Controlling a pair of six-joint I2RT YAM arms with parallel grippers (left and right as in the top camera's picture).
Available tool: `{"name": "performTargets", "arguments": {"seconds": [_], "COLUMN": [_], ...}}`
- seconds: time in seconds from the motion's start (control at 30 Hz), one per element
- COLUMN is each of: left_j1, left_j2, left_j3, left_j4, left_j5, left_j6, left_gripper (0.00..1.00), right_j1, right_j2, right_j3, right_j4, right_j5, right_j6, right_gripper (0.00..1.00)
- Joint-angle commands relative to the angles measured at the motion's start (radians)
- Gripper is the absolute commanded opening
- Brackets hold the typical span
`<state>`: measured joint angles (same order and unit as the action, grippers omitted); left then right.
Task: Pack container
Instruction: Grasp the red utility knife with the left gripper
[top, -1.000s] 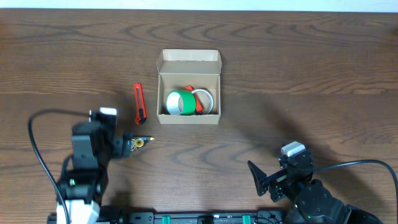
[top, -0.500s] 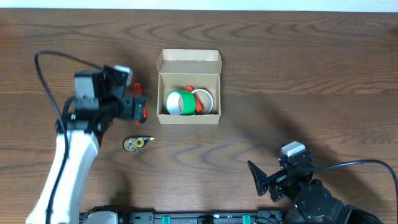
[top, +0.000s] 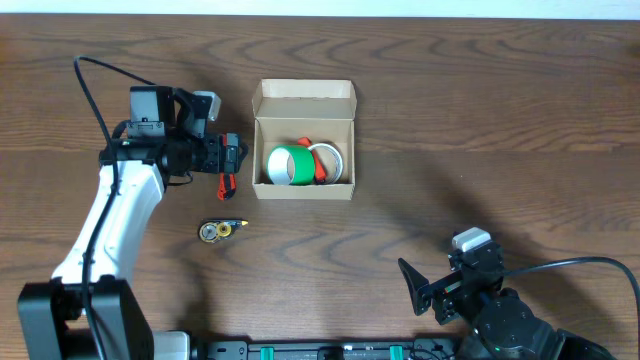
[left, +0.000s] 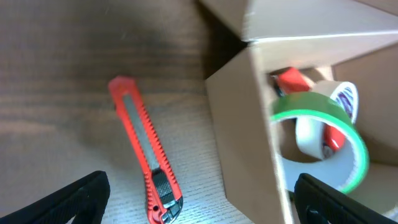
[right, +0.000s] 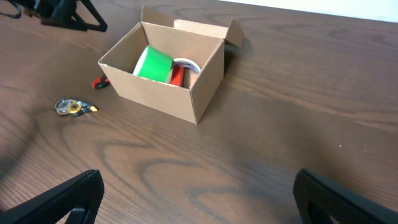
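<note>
The tan cardboard container (top: 304, 100) stands open at mid table, its flap lid folded back. It holds a green tape roll (top: 289, 165), a white tape roll (top: 329, 158) and a red item. A red box cutter (top: 224, 170) lies on the table just left of it. My left gripper (top: 232, 158) is open and hovers above the cutter (left: 145, 158), beside the container's left wall (left: 239, 143). My right gripper (top: 420, 290) is open and empty near the front edge, far from the container (right: 168, 87).
A small yellow and grey correction tape dispenser (top: 217, 231) lies on the table in front of the cutter; it also shows in the right wrist view (right: 71, 107). Black cables trail from both arms.
My left arm has swung from the front left up and to the right, away from the dispenser, and now hovers over the red cutter. The right arm has not moved.
</note>
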<state>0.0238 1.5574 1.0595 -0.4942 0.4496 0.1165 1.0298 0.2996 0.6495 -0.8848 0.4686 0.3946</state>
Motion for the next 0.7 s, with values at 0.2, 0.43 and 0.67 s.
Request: {"name": "performTargets", "arguments": {"seconds": [0.2, 0.43, 0.67], "left_j1": [0.037, 0.035, 0.008], "left_j2": [0.129, 0.19, 0.257], "left_j3": [0.024, 0.029, 0.093], "left_j4": [-0.008, -0.044, -0.163], "left_j5": [-0.024, -0.06, -0.187], "left_j6": [-0.2, -0.207, -0.21], "left_gripper": [1.0, 0.98, 0.96], "right_j1": [0.001, 0.001, 0.001], "right_j2": [-0.005, -0.005, -0.005], "right_j3": [-0.005, -0.005, -0.005], "right_j4": [0.001, 0.001, 0.001], "right_j5": [0.013, 0.013, 0.013], "right_j6": [0.012, 0.012, 0.012], "right_gripper": [0.99, 0.99, 0.99]}}
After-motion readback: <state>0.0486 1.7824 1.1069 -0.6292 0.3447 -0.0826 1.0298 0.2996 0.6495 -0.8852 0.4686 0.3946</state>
